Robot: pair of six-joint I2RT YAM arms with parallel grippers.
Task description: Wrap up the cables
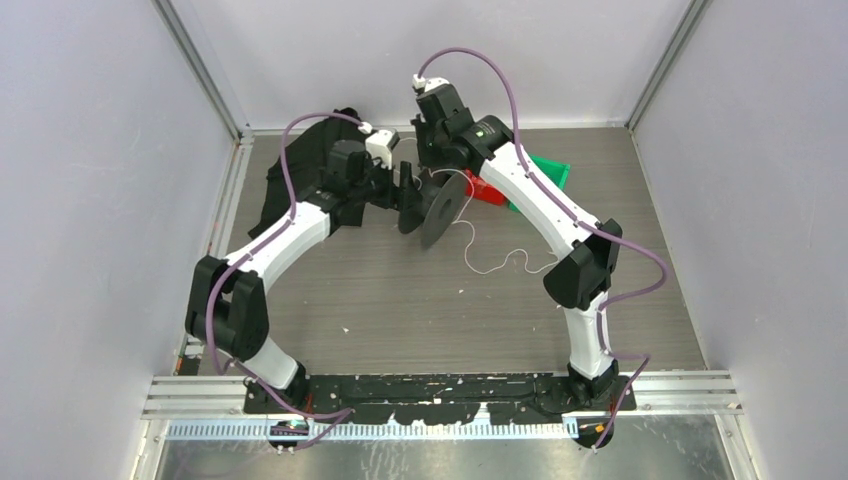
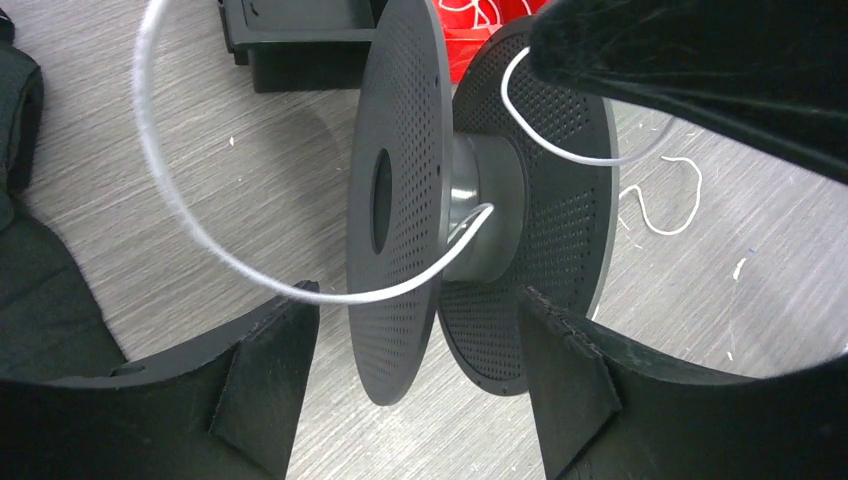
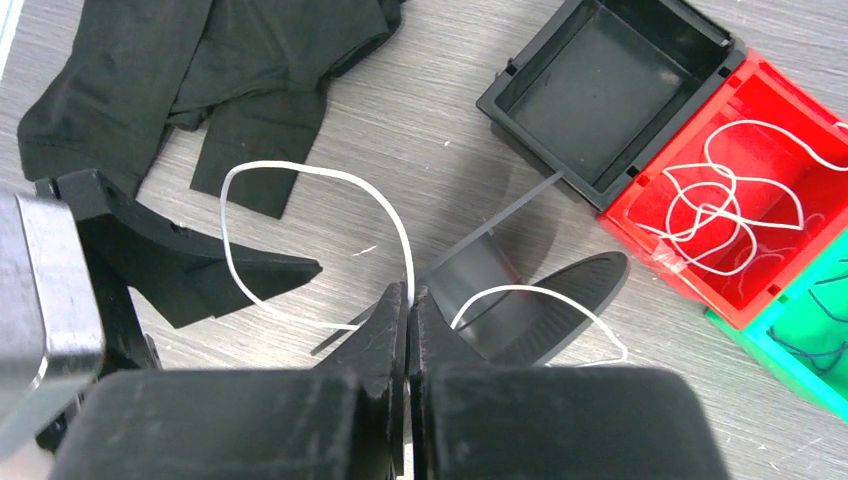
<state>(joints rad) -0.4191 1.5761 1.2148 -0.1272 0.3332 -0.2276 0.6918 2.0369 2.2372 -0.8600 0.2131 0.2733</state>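
Spool [image 1: 437,207] between both arms mid-table; bins [image 3: 700,150] crowd right, black cloth [image 3: 200,60] left; near table [image 1: 400,310] open.

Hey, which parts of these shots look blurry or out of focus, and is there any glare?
Left wrist view: the white cable loop is smeared and soft, while the spool is sharp. Right wrist view: the right gripper is close and soft. Top view: evenly lit, no obvious glare.

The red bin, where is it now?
In the top view, the red bin lies on the table's far right side, beside the green bin, partly hidden by the right arm; white cables lie inside.
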